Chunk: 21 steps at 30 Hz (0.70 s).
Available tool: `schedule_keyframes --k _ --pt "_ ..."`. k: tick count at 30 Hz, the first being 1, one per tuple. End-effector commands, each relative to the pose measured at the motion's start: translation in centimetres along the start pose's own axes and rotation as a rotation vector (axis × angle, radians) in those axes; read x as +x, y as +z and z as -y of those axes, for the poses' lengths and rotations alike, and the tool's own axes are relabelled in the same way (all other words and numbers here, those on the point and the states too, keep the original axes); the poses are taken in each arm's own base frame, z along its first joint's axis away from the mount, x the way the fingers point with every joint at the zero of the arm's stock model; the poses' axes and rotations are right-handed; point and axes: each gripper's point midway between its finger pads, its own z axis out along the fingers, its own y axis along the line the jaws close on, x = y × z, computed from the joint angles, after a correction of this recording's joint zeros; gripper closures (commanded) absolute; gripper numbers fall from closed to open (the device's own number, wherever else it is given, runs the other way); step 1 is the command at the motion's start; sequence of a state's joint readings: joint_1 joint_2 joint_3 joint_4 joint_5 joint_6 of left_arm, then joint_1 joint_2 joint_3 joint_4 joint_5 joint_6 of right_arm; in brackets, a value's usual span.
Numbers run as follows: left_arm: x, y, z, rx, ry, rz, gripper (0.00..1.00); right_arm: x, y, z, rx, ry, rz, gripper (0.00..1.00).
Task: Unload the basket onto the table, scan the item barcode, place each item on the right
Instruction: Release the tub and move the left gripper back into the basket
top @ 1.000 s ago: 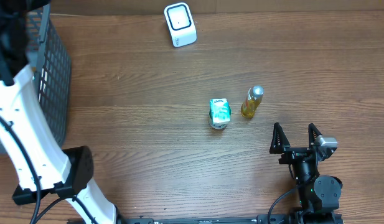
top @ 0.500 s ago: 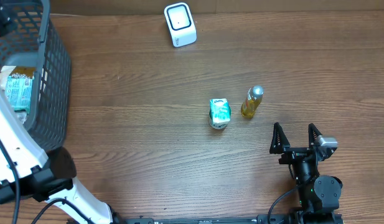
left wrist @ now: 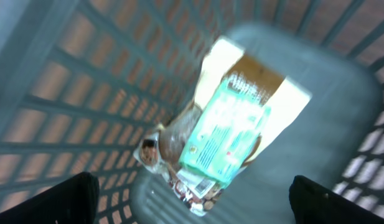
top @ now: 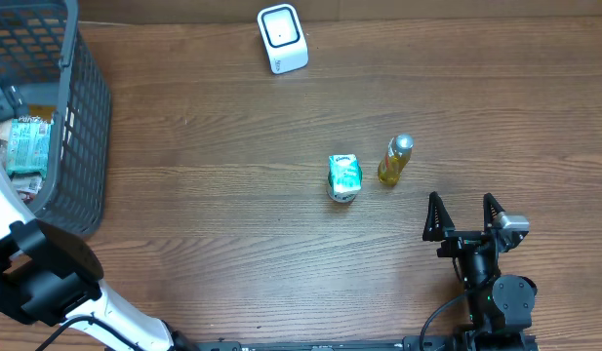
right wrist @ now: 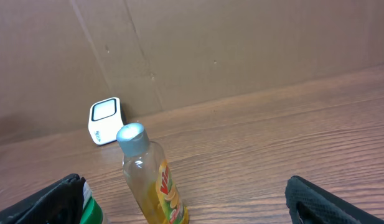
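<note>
Teal packet (top: 27, 146) is lying inside the grey mesh basket (top: 86, 127), which is standing at the far left edge of the table (top: 232, 224). In the left wrist view the same packet (left wrist: 226, 127) is resting face-up on top of a brownish wrapper (left wrist: 173, 140) and a tan carton edge, all blurred by motion. The left gripper (left wrist: 192, 202) is hanging over the basket interior, its two dark fingertips (left wrist: 55, 199) showing at the lower corners of that view, spread wide and holding nothing. The white left arm (top: 8, 224) is crossing the lower left corner of the overhead view.

Moving right, the white barcode scanner (top: 282, 37) is sitting at the far edge of the table, against a cardboard wall (right wrist: 241, 37). Near the table's centre a small green carton (top: 344, 177) is standing, and just beside it, to its right, a clear bottle (top: 396, 161) with yellow liquid and a silver cap is standing upright; the two are apart.

At the lower right, the right gripper (top: 462, 216) is resting near the table's front edge, jaws spread wide and empty, pointing past the right of the bottle and close in front of it.
</note>
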State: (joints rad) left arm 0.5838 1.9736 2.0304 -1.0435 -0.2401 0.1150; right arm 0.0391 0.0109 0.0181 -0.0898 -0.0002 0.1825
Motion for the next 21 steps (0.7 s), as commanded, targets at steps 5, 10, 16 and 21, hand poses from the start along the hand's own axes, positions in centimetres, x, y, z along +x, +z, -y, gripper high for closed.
schedule_keyframes --k 5,10,16,21 --pt "4.1 5.3 0.7 0.017 0.207 -0.076 0.0 0.1 0.0 0.1 0.001 -0.004 0.004 0.0" --pt "4.4 6.6 1.6 0.048 0.248 -0.054 0.01 0.1 0.0 0.1 0.001 -0.004 0.004 0.0" --pt "4.6 7.7 2.0 0.052 0.262 -0.03 0.01 0.1 0.0 0.1 0.001 -0.004 0.004 0.0" --pt "4.9 8.9 2.6 0.085 0.269 -0.001 0.0 0.1 0.0 0.1 0.001 -0.004 0.004 0.0"
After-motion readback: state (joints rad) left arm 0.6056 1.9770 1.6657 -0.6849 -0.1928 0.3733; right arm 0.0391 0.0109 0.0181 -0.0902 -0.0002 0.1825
